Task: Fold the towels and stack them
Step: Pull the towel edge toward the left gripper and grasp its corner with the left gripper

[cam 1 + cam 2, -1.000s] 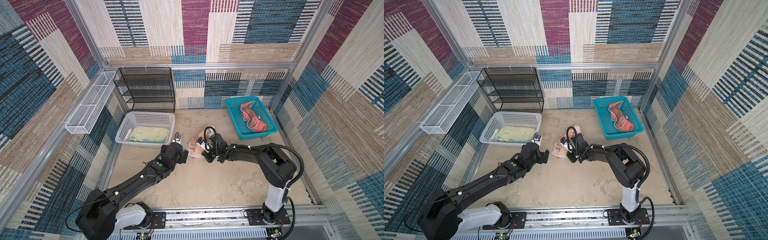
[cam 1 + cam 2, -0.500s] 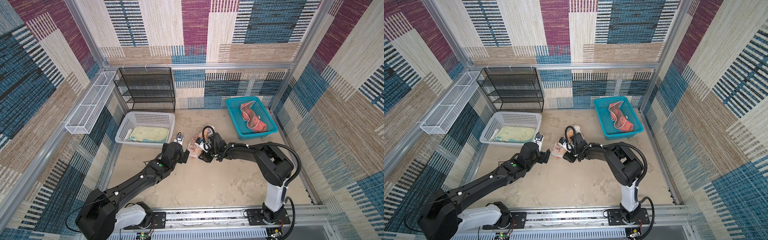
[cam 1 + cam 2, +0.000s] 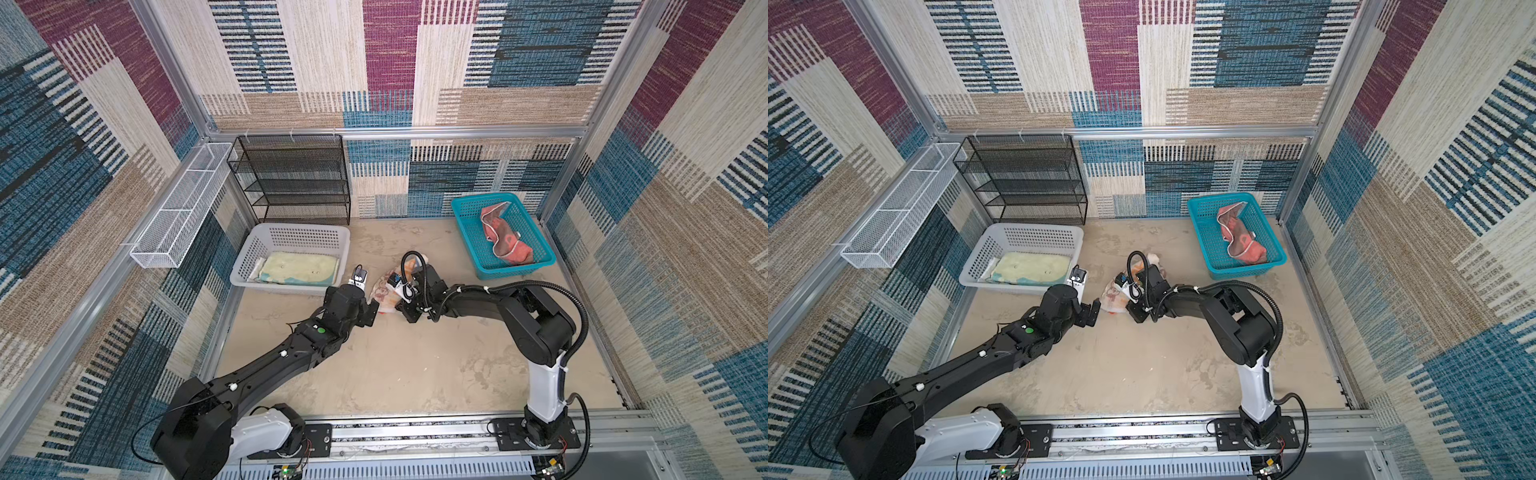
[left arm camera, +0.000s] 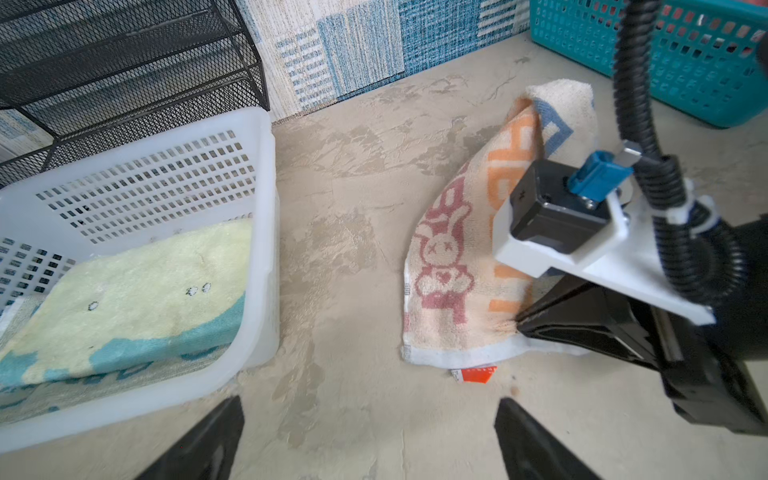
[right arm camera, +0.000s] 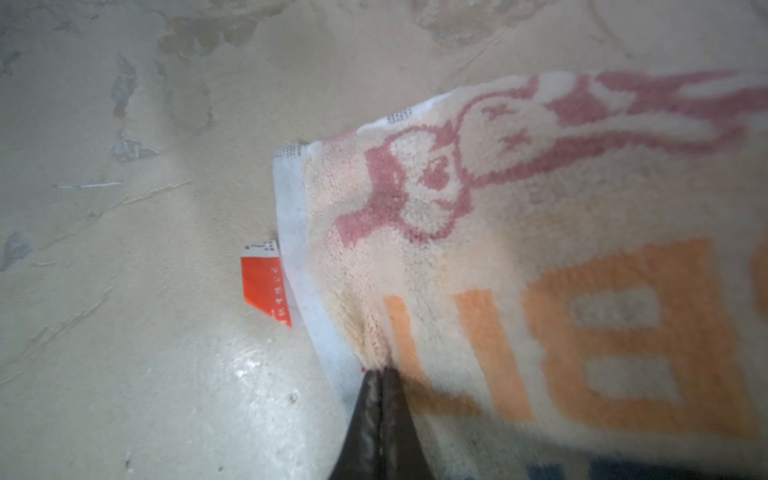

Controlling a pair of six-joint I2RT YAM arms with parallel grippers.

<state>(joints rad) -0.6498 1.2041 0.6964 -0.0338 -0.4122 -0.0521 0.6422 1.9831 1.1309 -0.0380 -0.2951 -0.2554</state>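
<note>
The right gripper (image 5: 380,376) pinches the lettered towel (image 4: 453,266) near its hem, apparently to draw a fold, while the left gripper (image 4: 369,409) hovers alongside, jaws wide apart.

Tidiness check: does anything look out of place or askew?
The coral towel lies crumpled, unfolded, in the teal basket. The lettered towel on the table is bunched, orange tag sticking out, pinched by the right gripper.
</note>
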